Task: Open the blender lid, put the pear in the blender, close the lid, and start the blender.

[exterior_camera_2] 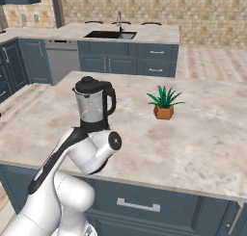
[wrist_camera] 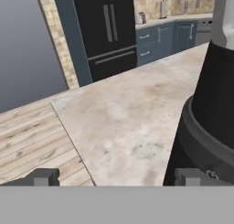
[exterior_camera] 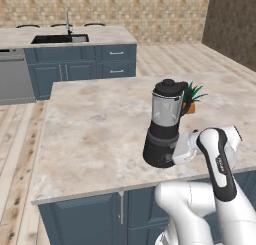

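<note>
The blender (exterior_camera: 165, 124) stands upright near the front edge of the island counter (exterior_camera: 95, 134), its clear jar on a black flared base. The blender lid (exterior_camera: 169, 86) sits on the jar mouth, and it caps the jar (exterior_camera_2: 91, 105) in the right base view too. My gripper (exterior_camera: 175, 153) is low beside the base, on its right side. In the hand view my gripper (wrist_camera: 119, 177) is open with nothing between the fingertips (wrist_camera: 43, 176), and the black base (wrist_camera: 210, 118) looms close at the right. The pear is out of view.
A small green potted plant (exterior_camera: 192, 96) stands just behind the blender, further right in the right base view (exterior_camera_2: 164, 104). A second counter with a sink (exterior_camera: 60, 38) lies beyond. A dark fridge (wrist_camera: 107, 26) stands across the floor.
</note>
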Controlling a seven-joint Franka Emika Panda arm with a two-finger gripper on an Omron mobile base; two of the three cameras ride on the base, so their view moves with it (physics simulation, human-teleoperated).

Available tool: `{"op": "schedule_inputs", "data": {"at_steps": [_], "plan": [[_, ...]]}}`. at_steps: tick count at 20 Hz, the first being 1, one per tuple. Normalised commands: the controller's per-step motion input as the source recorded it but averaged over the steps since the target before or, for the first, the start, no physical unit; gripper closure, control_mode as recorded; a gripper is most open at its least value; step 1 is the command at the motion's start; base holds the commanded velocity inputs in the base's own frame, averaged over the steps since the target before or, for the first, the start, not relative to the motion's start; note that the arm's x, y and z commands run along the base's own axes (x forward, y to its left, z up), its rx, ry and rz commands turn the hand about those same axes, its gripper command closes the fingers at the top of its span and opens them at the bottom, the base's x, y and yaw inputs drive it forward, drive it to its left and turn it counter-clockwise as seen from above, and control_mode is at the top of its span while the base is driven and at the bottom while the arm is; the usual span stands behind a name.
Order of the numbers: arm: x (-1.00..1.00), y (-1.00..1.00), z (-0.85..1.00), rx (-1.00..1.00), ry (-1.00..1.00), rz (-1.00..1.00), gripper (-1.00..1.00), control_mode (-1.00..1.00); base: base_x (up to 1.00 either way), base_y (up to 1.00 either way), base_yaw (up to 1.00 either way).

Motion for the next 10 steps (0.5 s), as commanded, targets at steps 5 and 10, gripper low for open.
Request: {"op": "schedule_inputs", "data": {"at_steps": [5,10], "plan": [[0.00,0.29,-0.38,0.00,0.00,0.00,-1.00,-1.00,0.00,0.00,0.00],[0.02,0.18,-0.34,0.00,-0.01,-0.04,-1.00,-1.00,0.00,0.00,0.00]]}}
